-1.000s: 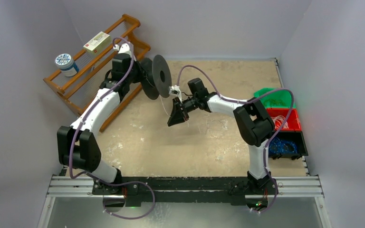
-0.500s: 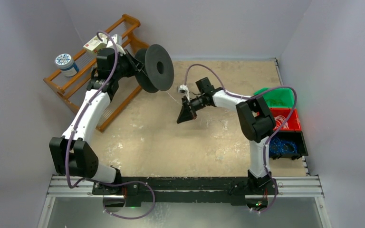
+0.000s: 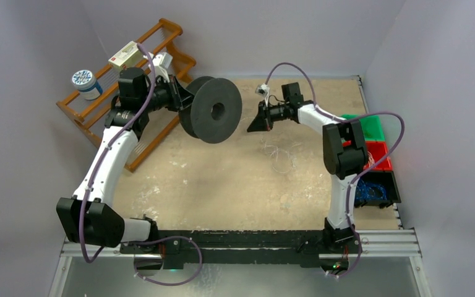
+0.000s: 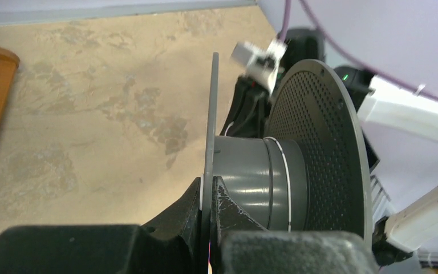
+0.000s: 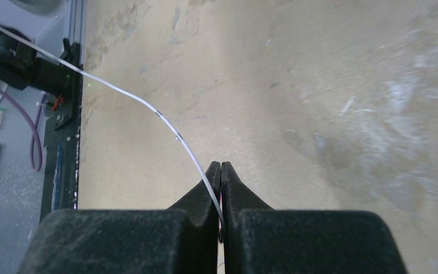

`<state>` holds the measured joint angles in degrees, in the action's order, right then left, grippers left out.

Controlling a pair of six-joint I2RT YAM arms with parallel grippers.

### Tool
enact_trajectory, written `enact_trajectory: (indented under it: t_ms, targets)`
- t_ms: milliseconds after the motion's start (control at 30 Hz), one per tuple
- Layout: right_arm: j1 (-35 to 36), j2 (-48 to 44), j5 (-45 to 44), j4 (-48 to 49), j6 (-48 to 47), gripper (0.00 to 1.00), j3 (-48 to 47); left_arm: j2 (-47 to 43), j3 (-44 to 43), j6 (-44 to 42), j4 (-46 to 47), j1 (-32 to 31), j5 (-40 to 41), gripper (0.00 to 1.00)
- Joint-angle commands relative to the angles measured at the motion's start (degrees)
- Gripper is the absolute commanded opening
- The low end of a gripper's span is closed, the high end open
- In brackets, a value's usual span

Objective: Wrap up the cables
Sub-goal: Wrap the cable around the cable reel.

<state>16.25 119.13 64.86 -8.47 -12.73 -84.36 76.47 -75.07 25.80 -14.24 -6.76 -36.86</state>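
Note:
My left gripper (image 3: 177,98) is shut on the near flange of a black spool (image 3: 215,110) and holds it up above the table's far left. In the left wrist view the jaws (image 4: 210,187) pinch that thin flange, and one turn of pale cable (image 4: 287,185) lies round the grey hub (image 4: 245,177). My right gripper (image 3: 252,125), just right of the spool, is shut on the thin pale cable (image 5: 120,90), which runs from the fingertips (image 5: 220,166) up and to the left. More loose cable (image 3: 278,154) lies coiled on the table below it.
A wooden rack (image 3: 161,28) at the far left carries a box (image 3: 125,54) and a round tub (image 3: 85,83). Green (image 3: 371,127), red (image 3: 380,156) and black (image 3: 374,189) bins stand at the right edge, the black one holding blue wires. A metal rail (image 3: 241,242) runs along the near edge.
The left arm has swung the spool right and turned its face towards the camera. The right gripper has moved away and to the right, pulling the cable with it.

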Motion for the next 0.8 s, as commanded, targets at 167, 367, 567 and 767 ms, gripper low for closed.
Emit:
enact_trajectory:
  t_ms: [167,367,567,767]
  targets:
    - [-3.13,-11.31,-10.84,15.28,11.52,0.00,0.71,-2.41,-0.17,-18.01,-8.36,-1.56,1.80,0.00]
    - [-3.15,-17.90,-13.92,27.99,20.24,0.00,4.93,-2.42,1.69,-23.84,-9.27,-9.22,11.88,0.00]
    - [-2.76,-15.36,-2.83,24.43,24.78,0.00,-1.04,-1.71,2.21,-27.09,-8.33,-14.84,23.44,0.00]
    - [1.20,-15.73,2.58,10.72,16.86,0.00,-6.26,-0.34,2.29,-27.09,-5.96,-15.82,33.67,0.00]
